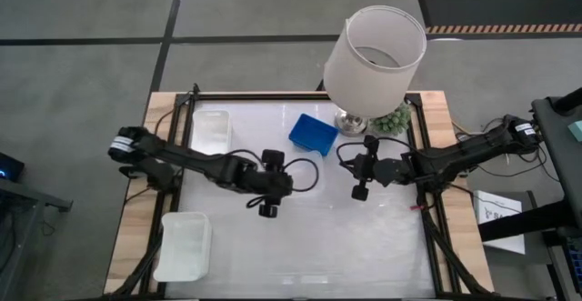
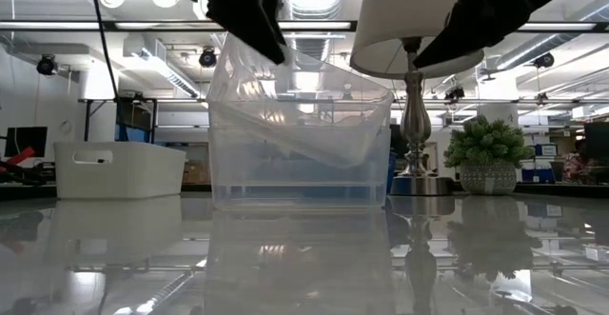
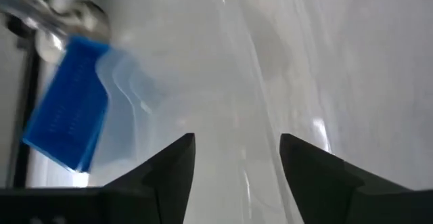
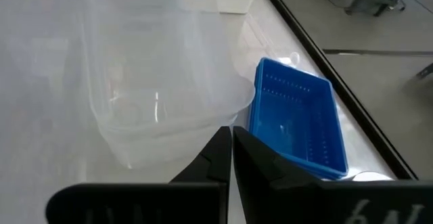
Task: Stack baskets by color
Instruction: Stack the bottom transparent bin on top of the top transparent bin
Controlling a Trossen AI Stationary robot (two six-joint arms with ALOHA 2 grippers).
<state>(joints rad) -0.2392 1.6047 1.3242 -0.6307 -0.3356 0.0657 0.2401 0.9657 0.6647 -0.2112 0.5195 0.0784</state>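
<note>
Two clear baskets (image 2: 300,139) stand mid-table, one lying tilted inside the other, whose bottom rests on the table; they also show in the right wrist view as clear baskets (image 4: 155,82). A blue mesh basket (image 1: 314,135) sits behind them on the tabletop. One white basket (image 1: 211,130) is at the far left, another white basket (image 1: 185,245) at the near left. My left gripper (image 3: 237,160) is open above the clear baskets' left rim, with nothing between its fingers. My right gripper (image 4: 231,149) is shut, raised to their right.
A lamp with a big white shade (image 1: 375,55) and chrome foot (image 2: 416,134) stands at the far right beside a small green plant (image 2: 487,153). Black rails (image 1: 420,201) edge the table. Bare tabletop lies in the near middle and near right.
</note>
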